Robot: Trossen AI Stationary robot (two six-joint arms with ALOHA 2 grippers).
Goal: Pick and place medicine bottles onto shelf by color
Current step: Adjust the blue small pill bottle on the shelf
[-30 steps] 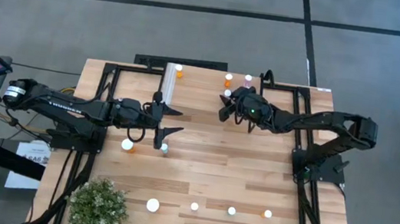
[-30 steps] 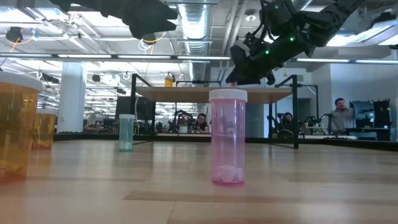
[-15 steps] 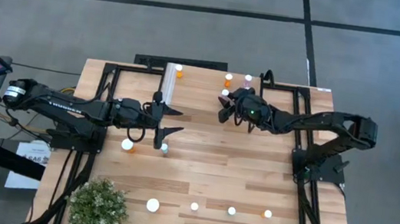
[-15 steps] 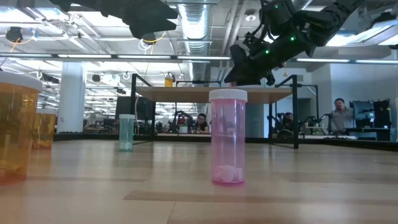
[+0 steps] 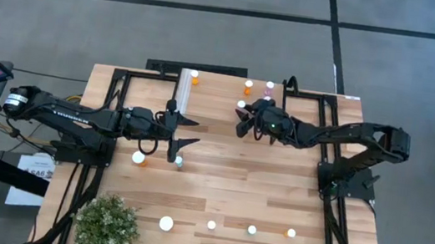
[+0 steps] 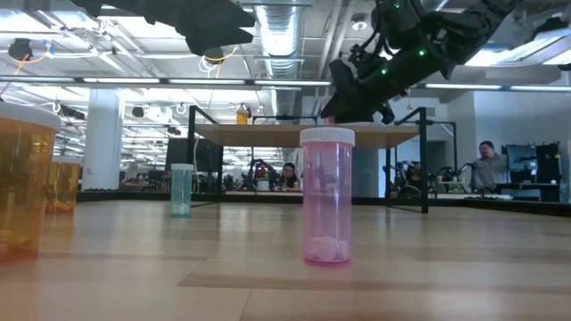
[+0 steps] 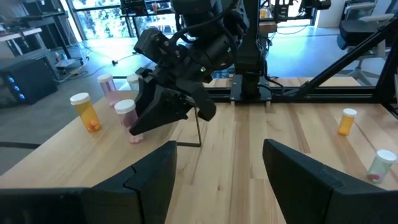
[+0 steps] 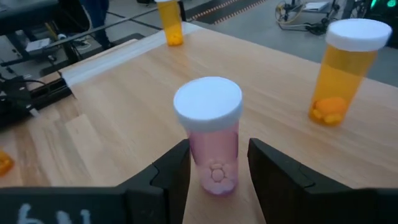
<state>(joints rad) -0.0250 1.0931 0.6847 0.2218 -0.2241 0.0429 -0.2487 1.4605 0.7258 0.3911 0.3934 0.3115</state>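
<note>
My right gripper (image 5: 244,114) is over the shelf (image 5: 215,88), open around a pink medicine bottle (image 8: 210,144) with a white cap. On the shelf top (image 8: 118,99) stand two orange bottles (image 5: 194,76) (image 5: 249,83) and a pink one (image 5: 269,86). My left gripper (image 5: 183,132) hangs open above the table's middle and touches nothing. Below it a green bottle (image 5: 178,161) and a larger orange one (image 5: 139,158) stand on the table. The left wrist view shows the pink bottle (image 7: 127,118) at the right gripper. My right gripper stands open around the pink bottle's body (image 8: 194,152) below the white cap, one finger (image 8: 171,169) on each side. The fingers come in slanting down from the table's right. The bottle stands upright with its base at the shelf top; whether it rests there I cannot tell.
Several bottles stand along the table's near edge: a large white-capped one (image 5: 166,223), two small ones (image 5: 212,224) (image 5: 251,229) and an orange one (image 5: 291,233). A potted plant (image 5: 107,224) sits at the near left corner. People sit in the room beyond.
My right gripper has carried the pink bottle a little toward the table's left over the shelf and opened a little around it. The bottle has stayed upright.
</note>
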